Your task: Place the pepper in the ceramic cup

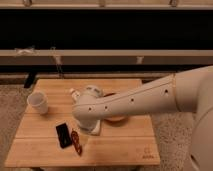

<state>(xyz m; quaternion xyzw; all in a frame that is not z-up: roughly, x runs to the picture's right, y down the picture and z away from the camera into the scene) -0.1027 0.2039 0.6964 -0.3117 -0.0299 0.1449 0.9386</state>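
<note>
The pepper (76,142) is slim and dark red-brown and lies on the wooden table (120,145) at the front left, just right of a flat black device (63,135). The white ceramic cup (38,102) stands upright at the table's left side. My white arm reaches in from the right across the table. Its gripper (84,126) hangs low at the arm's end, just above and to the right of the pepper. The arm's bulk hides the gripper's tip.
An orange bowl (116,118) sits mid-table, mostly hidden behind my arm. A white bottle (75,93) lies behind the arm, only its end showing. A white object (95,130) lies under the wrist. A dark shelf wall runs behind the table.
</note>
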